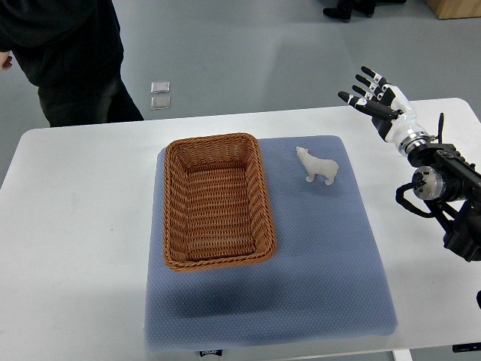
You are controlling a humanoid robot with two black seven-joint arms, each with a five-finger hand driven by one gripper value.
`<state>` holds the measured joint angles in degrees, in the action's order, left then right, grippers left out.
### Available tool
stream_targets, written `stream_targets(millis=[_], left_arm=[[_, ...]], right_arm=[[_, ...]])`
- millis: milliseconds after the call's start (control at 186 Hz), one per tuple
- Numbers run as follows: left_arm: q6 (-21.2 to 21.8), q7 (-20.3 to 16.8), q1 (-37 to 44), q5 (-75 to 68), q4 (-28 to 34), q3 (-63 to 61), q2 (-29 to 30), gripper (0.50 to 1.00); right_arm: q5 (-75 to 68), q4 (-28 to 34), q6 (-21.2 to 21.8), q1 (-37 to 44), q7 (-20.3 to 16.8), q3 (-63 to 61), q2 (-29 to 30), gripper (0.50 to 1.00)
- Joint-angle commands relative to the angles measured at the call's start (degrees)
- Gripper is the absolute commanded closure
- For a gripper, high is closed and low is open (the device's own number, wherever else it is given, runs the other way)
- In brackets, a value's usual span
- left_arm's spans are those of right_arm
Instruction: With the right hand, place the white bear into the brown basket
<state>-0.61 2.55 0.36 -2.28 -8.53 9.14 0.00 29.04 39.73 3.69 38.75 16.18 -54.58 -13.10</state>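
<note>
Right hand (373, 96) is hovering at the far right of the table (75, 226), its arm reaching in from the right edge, fingers spread apart and gripping nothing, tips pointing up and left. It is sitting well apart from the white bear (318, 166), with only bare table and mat lying between them. The bear is standing upright on the blue-grey mat (323, 256), head toward the left, just beside the right rim of the brown basket (215, 201) but not touching it. The wicker basket is lying on the left half of the mat, long side running away from the robot, and is holding nothing inside. A small dark tag is showing at the mat's near edge; its print is too small to read. Beyond the table's far edge, a person in dark clothing (64, 56) is standing at the upper left, and two small pale squares (159, 95) are lying on the grey floor. Another person's feet (353, 9) are showing at the top. Left arm is not showing.
</note>
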Motion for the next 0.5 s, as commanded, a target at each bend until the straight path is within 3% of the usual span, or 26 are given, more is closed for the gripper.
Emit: stream_targets(millis=[0,494], left_arm=[[0.00,-0.01,-0.01,-0.01,0.01,0.00,0.00,0.500],[0.00,-0.01,0.08,-0.01,-0.17,0.00,0.00,0.500]], right_arm=[[0.05,0.00,0.00,-0.08,0.00,0.00,0.00,0.576],[0.22,0.00,0.00,0.01,0.08,0.00,-0.17,0.576]])
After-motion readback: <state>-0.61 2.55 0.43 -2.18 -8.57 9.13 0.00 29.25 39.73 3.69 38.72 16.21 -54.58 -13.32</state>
